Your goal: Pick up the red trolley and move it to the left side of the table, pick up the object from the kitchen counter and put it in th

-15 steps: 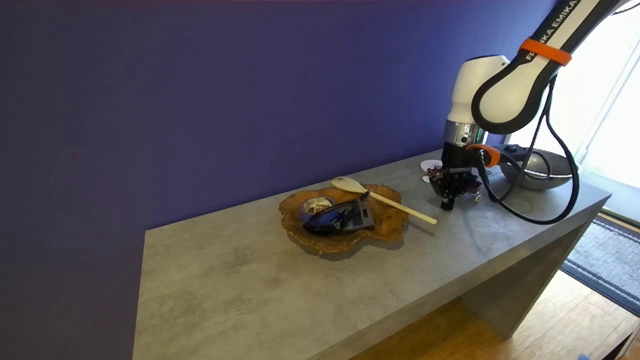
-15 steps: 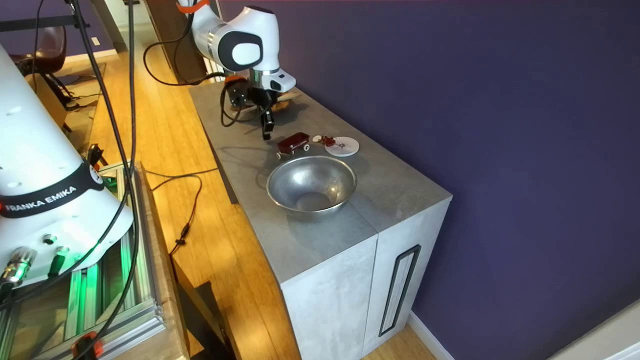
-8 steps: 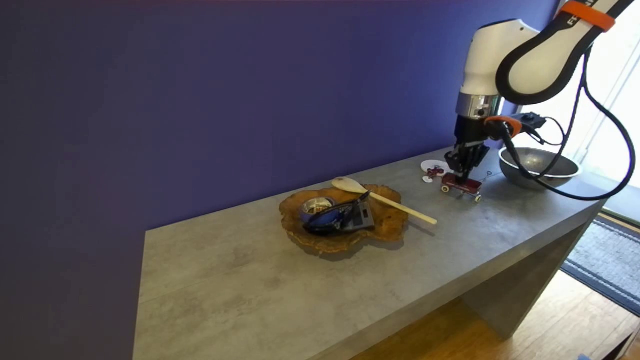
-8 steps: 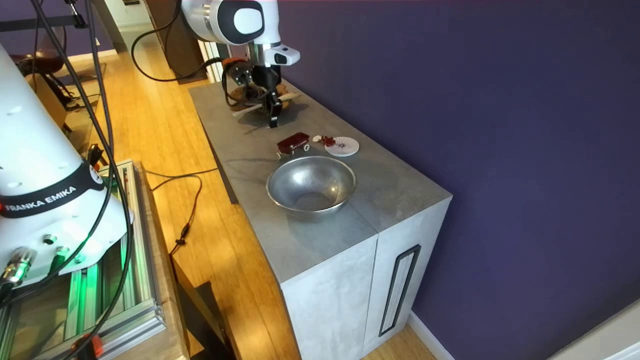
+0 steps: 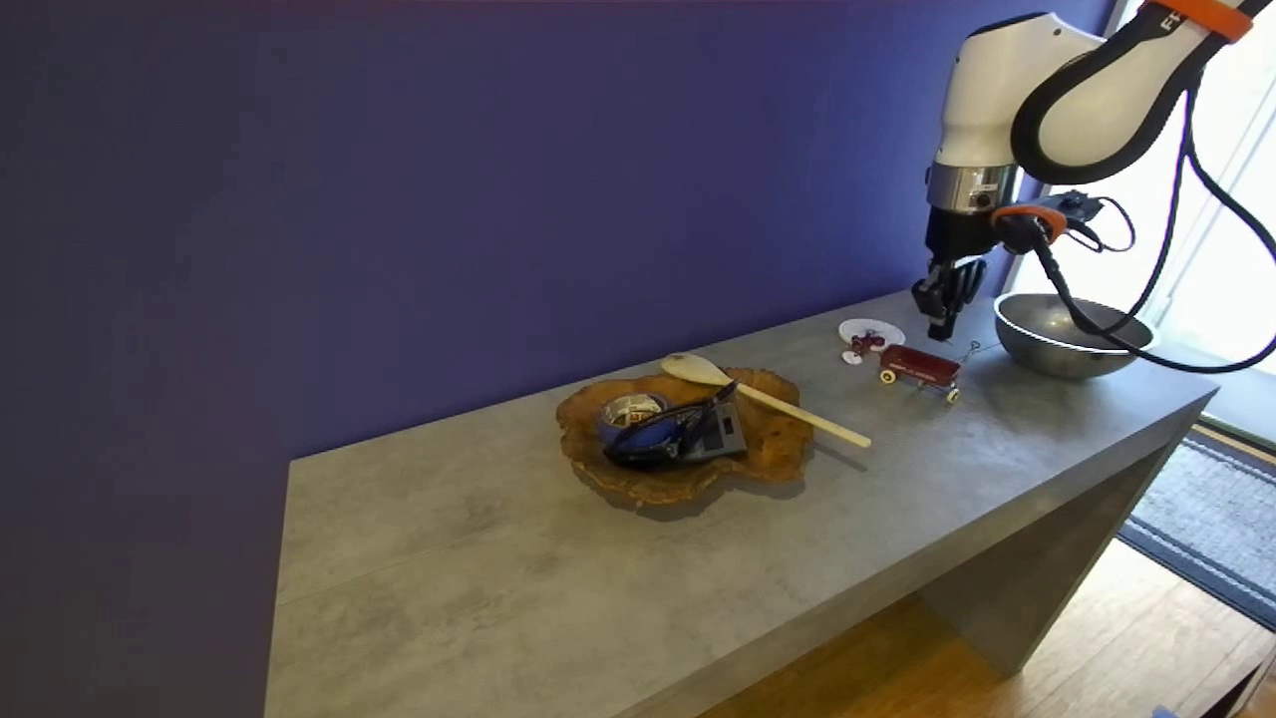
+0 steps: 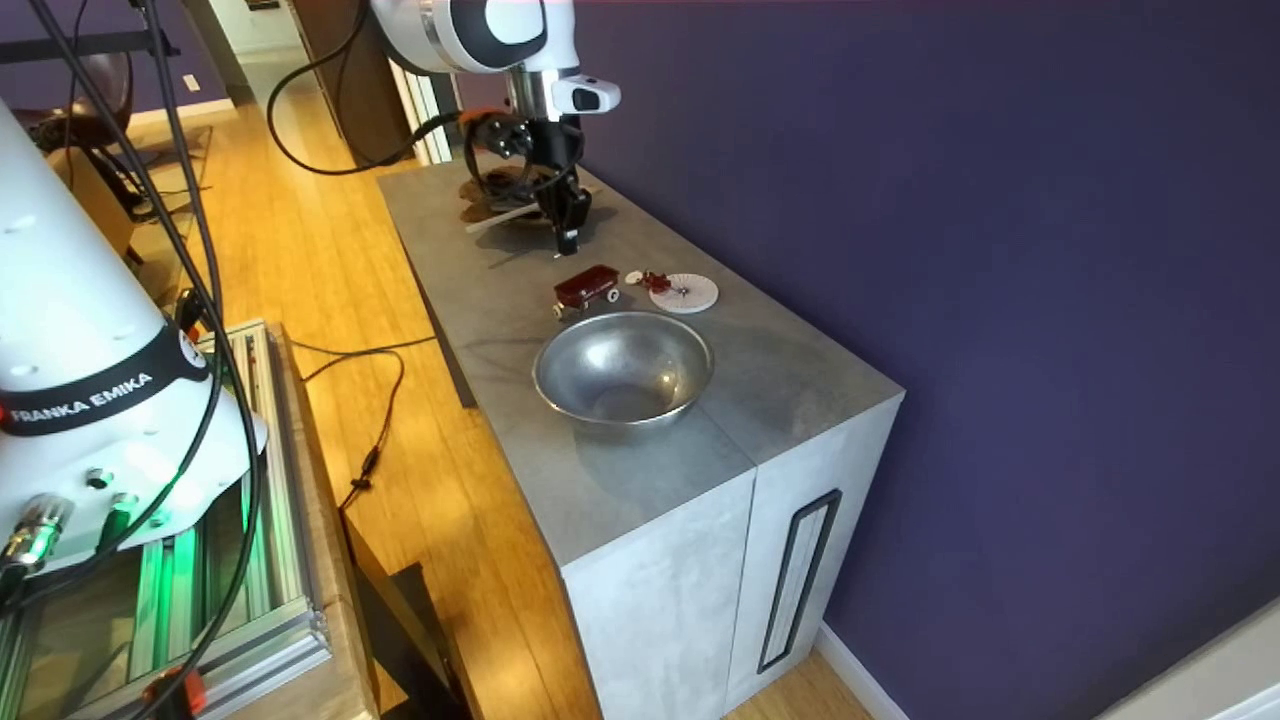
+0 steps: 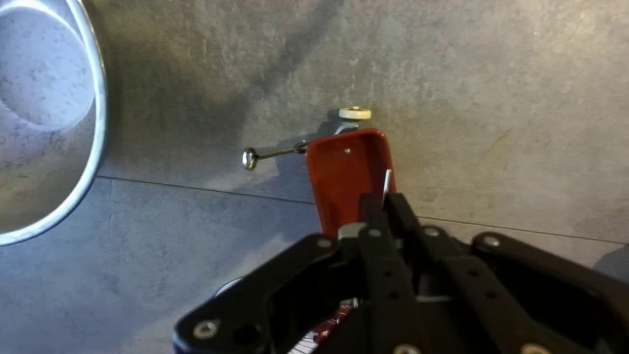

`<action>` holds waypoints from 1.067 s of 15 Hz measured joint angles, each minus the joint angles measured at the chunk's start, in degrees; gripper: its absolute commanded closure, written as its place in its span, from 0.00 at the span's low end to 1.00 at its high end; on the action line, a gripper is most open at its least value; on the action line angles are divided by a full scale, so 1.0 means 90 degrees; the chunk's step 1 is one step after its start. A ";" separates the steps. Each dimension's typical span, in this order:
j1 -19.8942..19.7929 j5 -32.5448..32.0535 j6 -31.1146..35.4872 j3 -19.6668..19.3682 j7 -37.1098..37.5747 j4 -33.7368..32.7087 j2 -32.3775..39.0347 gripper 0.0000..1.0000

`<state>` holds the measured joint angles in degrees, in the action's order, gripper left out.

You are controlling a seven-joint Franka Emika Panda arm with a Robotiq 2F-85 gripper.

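The red trolley (image 5: 922, 366) is a small dark-red wagon with pale wheels and a thin metal handle. It stands upright on the grey table (image 5: 449, 538) and shows in an exterior view (image 6: 587, 288). In the wrist view its red bed (image 7: 339, 172) looks bare where visible; its rear part is hidden by my fingers. My gripper (image 5: 940, 334) hangs above the trolley, apart from it in both exterior views (image 6: 567, 250). In the wrist view my fingers (image 7: 384, 199) are nearly together, with a thin silver rod (image 7: 387, 181) sticking out between the tips over the bed.
A steel bowl (image 5: 1062, 354) stands close to the trolley's handle end. A small red toy with a white spoked disc (image 6: 690, 293) lies by the wall beside the trolley. A wooden platter (image 5: 768, 449) holds tape, dark items and a wooden spoon (image 5: 797, 411).
My gripper has risen from near the tabletop beside the trolley and shifted over the trolley, towards the wall. The trolley, bowl and other objects have not moved.
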<state>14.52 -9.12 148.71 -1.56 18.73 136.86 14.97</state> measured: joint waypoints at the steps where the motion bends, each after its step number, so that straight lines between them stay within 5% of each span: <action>1: -0.0041 -0.0055 -0.0002 0.0000 -0.0089 0.0000 0.0012 0.98; 16: -0.0208 -0.0105 0.0228 0.0236 -0.0795 -0.0376 0.0715 0.98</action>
<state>12.65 -10.07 150.75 0.57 11.57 133.48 21.41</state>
